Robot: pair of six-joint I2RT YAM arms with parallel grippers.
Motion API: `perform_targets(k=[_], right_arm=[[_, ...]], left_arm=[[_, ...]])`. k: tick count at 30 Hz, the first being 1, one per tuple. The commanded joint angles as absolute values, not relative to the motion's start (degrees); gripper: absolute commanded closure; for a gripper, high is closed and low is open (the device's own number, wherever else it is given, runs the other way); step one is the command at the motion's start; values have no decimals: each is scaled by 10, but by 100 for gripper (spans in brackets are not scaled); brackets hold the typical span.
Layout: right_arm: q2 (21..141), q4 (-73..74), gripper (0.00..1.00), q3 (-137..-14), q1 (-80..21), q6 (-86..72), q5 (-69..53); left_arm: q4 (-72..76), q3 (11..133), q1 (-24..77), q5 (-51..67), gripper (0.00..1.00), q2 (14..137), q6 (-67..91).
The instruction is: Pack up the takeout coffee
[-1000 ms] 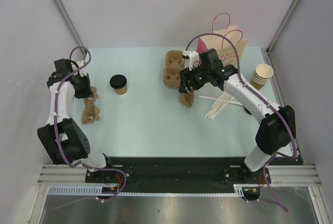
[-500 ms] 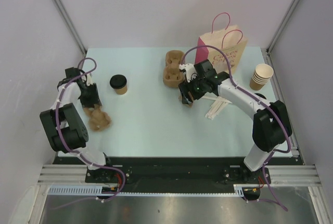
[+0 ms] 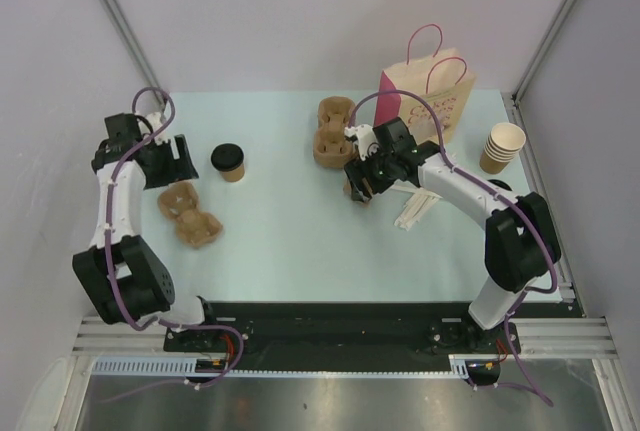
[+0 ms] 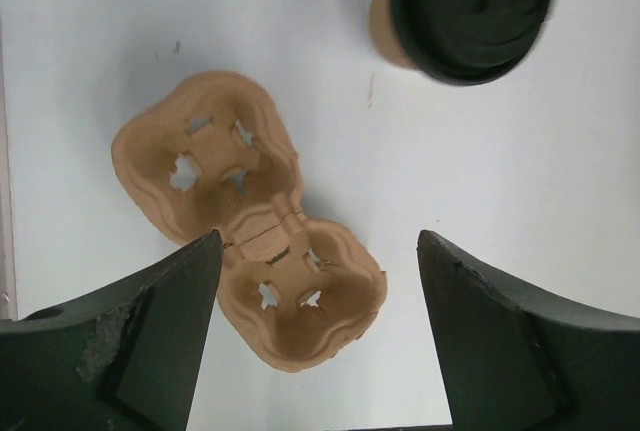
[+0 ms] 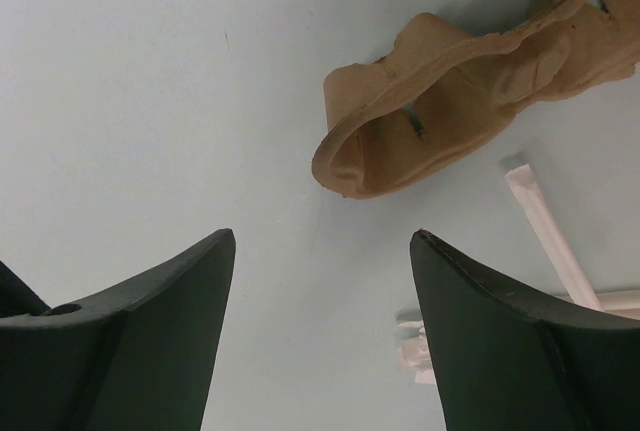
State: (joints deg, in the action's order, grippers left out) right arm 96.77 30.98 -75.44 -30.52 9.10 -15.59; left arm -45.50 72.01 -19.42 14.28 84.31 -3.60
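The takeout coffee (image 3: 229, 162), a small brown cup with a black lid (image 4: 470, 11), stands upright on the left half of the table. My left gripper (image 3: 172, 163) hovers just left of it, open and holding nothing. Under its spread fingers (image 4: 318, 241) a brown pulp two-cup carrier (image 4: 250, 221) lies flat on the table (image 3: 188, 214). My right gripper (image 3: 362, 179) is open above bare table (image 5: 322, 236), just short of a second, crumpled carrier (image 5: 450, 121). The pink paper bag (image 3: 425, 101) stands upright at the back right.
A stack of pulp carriers (image 3: 333, 131) sits behind the right gripper. Wrapped sticks (image 3: 420, 201) lie to its right (image 5: 545, 221). A stack of pale lidless cups (image 3: 502, 146) stands by the right edge.
The left gripper has opened and let go of the carrier, which went from hanging to lying flat, and the gripper has drawn back. The right gripper has dropped slightly toward the table.
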Motion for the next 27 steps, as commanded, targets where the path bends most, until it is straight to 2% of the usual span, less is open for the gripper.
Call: perform_targets(k=[1,8,16,17,19,23,27], right_arm=[[976,273,24,-752,-307,96,-157],[1008,253,29,-751,-309,99,-164],[1048,228,43,-751,-316,120,-167],[1049,226,48,-751,-315,125,-168],[1049,225,53,-751,-318,129,-163],[1047,222,81,-751,-320,135,-160],[1020,237,94,-751,-323,148,-151]], left_arm=[[-454,759,-171,185,15,795,-42],[-439,761,-153,215,13,784,-14],[-423,767,-150,239,13,766,-5],[-421,768,-150,237,13,765,-4],[-419,768,-149,237,12,763,-4],[-415,769,-150,242,12,765,-4],[-413,777,-150,243,12,770,-4]])
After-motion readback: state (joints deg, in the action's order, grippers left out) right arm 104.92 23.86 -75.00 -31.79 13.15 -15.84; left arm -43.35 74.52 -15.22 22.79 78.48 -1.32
